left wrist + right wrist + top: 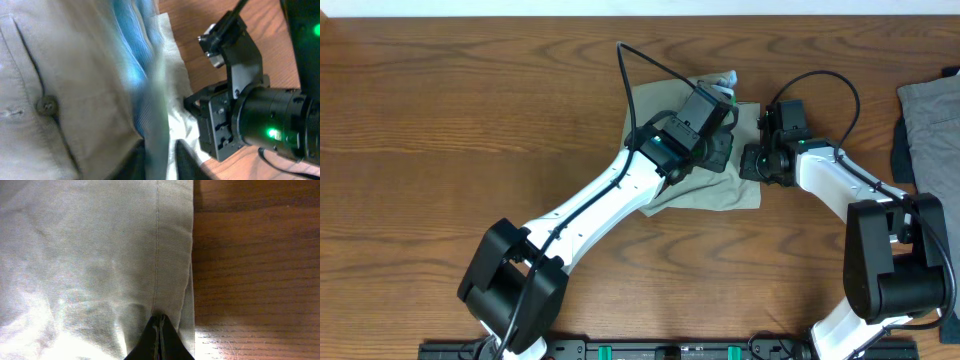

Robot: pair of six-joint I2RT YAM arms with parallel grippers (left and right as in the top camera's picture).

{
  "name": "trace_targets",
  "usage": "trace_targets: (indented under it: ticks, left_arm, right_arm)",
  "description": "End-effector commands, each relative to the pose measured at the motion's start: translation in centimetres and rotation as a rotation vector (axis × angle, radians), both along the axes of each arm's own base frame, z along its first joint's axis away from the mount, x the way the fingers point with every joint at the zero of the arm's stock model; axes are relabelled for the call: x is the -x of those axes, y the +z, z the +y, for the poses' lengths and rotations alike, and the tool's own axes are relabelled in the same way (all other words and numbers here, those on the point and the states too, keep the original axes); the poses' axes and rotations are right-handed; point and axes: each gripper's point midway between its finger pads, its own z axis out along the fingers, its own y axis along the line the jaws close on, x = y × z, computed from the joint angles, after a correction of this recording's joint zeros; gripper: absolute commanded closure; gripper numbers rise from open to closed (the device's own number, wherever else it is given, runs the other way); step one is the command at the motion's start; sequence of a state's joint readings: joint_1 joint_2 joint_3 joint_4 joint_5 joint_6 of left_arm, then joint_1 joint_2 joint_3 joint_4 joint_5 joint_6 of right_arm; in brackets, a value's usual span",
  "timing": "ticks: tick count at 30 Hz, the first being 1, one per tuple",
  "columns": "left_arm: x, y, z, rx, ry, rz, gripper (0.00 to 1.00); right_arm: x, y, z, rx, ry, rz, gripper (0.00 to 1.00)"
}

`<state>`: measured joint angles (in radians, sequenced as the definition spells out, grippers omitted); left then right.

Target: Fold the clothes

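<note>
Left gripper (162,159) has its jaws slightly apart around a fold of the shorts (75,75); the hold is unclear. Right gripper (160,332) is closed, tip resting on them. A loose fold may spring open.

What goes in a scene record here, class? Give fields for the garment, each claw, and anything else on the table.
garment: khaki shorts, bunched, mid-table
left claw: near the button, cloth between its fingers; grip unclear
right claw: shut, tips on the shorts' seam
also present: grey garment, dark cloth, far right edge
</note>
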<state>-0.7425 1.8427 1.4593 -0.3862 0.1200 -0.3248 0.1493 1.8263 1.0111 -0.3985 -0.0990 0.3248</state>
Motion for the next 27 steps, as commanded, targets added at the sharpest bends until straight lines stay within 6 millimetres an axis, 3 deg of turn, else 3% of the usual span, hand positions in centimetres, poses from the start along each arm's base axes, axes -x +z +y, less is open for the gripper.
trace_targets:
  ticks: [1,4,8,13,15,18,20,23,27]
  left_arm:
    - [0.0,0.7,-1.3,0.033,-0.016,-0.007,0.59]
    - [0.3,2.0,-2.5,0.107,-0.067,-0.007,0.5]
    - [-0.5,5.8,-2.3,0.135,-0.099,-0.136,0.37]
    - [-3.4,8.8,3.8,-0.021,0.1,-0.287,0.37]
    - [-3.7,8.5,6.0,-0.082,0.149,-0.278,0.47]
    - [-3.8,6.7,8.6,-0.151,0.18,-0.213,0.78]
    - [-4.1,5.1,10.0,-0.195,0.199,-0.164,0.86]
    - [-4.9,2.7,11.4,-0.239,0.225,-0.11,0.87]
    - [-6.4,-0.6,12.1,-0.271,0.248,-0.068,0.88]
  right_arm:
    - [0.3,-0.6,0.1,0.009,0.009,0.008,0.99]
    - [-0.6,0.5,-0.6,0.023,-0.011,-0.023,0.96]
    - [-1.8,4.4,-2.5,0.025,-0.058,-0.07,0.93]
    - [-2.1,12.0,-3.6,0.009,-0.031,-0.175,0.9]
    - [-1.8,14.8,-2.9,-0.015,0.011,-0.225,0.9]
    - [-1.1,17.7,-1.0,-0.109,0.071,-0.28,0.99]
    - [-0.5,18.6,0.8,-0.199,0.124,-0.287,0.99]
    - [0.4,18.9,3.6,-0.305,0.246,-0.279,0.99]
    - [0.7,16.6,5.2,-0.297,0.33,-0.227,0.99]
